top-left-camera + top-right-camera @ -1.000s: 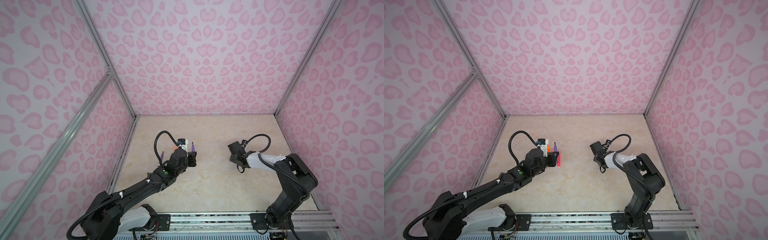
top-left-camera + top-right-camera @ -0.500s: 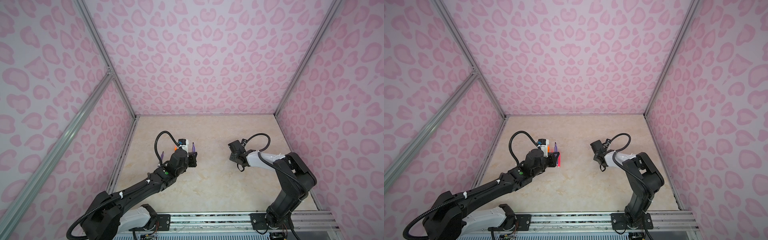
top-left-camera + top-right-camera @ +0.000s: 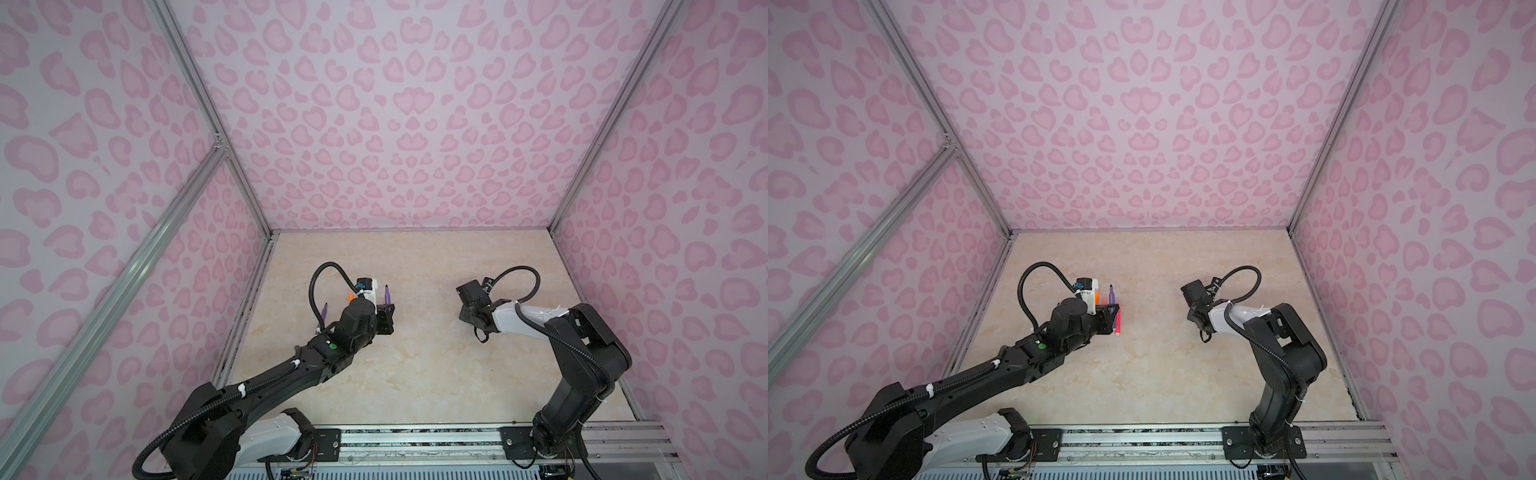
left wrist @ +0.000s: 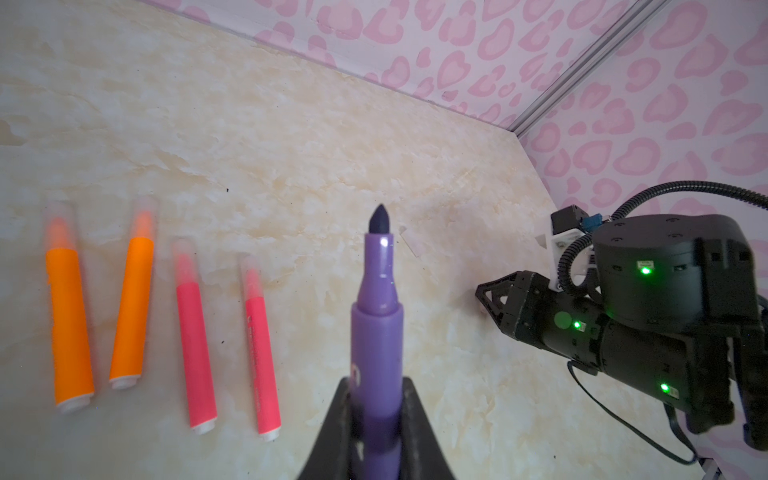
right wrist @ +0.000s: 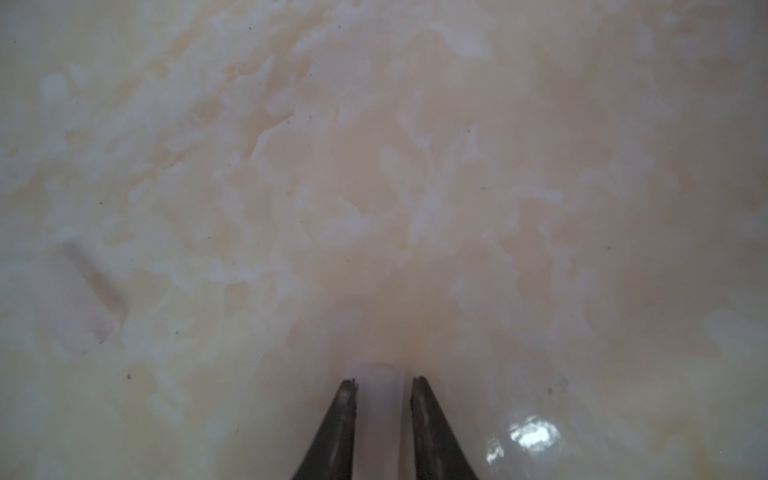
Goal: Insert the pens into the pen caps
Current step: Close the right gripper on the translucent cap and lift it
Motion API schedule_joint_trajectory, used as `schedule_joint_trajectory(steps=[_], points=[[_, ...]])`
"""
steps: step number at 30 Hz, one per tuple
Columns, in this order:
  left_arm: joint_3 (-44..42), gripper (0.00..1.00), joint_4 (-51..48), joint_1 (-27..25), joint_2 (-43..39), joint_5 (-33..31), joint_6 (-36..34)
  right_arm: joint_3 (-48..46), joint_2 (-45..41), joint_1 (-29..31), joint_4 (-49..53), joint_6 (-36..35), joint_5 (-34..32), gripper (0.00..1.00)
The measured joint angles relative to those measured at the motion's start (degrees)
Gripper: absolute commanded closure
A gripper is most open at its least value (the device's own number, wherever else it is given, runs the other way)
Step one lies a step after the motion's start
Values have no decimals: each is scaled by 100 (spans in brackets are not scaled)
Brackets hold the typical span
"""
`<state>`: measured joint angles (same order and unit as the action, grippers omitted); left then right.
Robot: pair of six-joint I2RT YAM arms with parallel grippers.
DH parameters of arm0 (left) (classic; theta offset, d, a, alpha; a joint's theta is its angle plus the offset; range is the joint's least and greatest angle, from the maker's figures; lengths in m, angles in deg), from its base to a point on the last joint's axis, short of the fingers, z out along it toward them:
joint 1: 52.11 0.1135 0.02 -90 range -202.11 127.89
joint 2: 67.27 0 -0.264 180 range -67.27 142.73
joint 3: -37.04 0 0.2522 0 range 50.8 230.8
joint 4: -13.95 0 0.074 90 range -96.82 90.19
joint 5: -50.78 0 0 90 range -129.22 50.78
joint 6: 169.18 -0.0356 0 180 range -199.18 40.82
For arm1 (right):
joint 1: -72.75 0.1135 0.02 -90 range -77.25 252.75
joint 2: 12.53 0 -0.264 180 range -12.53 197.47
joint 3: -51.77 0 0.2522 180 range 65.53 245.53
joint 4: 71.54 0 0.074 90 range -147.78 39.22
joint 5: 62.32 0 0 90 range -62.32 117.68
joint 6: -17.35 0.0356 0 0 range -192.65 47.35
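Jaws, left: closed tight on the purple pen (image 4: 376,332), gripped low on the barrel. Its dark tip (image 4: 379,220) is bare and points away from the wrist. In both top views the pen stands out past the jaws over the left half of the table (image 3: 415,365).

Jaws, right: narrowly apart, low over the right half of the table, well apart from the left jaws. A clear cap (image 5: 380,411) sits between the fingers (image 5: 343,428). Its sides lie against them or just off them, and whether it is gripped cannot be told.

Loose cap (image 5: 79,299): one, flat on the table near the right jaws, blurred.

Orange pens (image 4: 68,324) (image 4: 131,307): two, flat on the table beside the held pen, close together but not touching. Their tips are under fitted caps (image 4: 61,216).

Pink pens (image 4: 195,349) (image 4: 259,353): two, flat on the table between the orange pens and the purple pen, and likewise capped. In a top view one (image 3: 1118,322) shows just beside the left jaws.

Second purple pen (image 3: 323,311): on the table on the other side of the left arm (image 3: 291,365), towards the left wall. It is too small to tell whether it is capped.

Right arm (image 4: 623,311): black, with green lights showing.
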<state>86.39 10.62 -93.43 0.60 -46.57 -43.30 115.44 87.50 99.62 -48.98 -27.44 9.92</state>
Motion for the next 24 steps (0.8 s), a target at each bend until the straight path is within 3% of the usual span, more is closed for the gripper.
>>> schedule_joint_trajectory(steps=[14,24], points=[[0,97,13,-107,0,-2,-31,-22,-214,-24,57,2,151,82],[-7,97,339,-752,-103,68,-610,-382,-1705,2,94,-131,219,85]])
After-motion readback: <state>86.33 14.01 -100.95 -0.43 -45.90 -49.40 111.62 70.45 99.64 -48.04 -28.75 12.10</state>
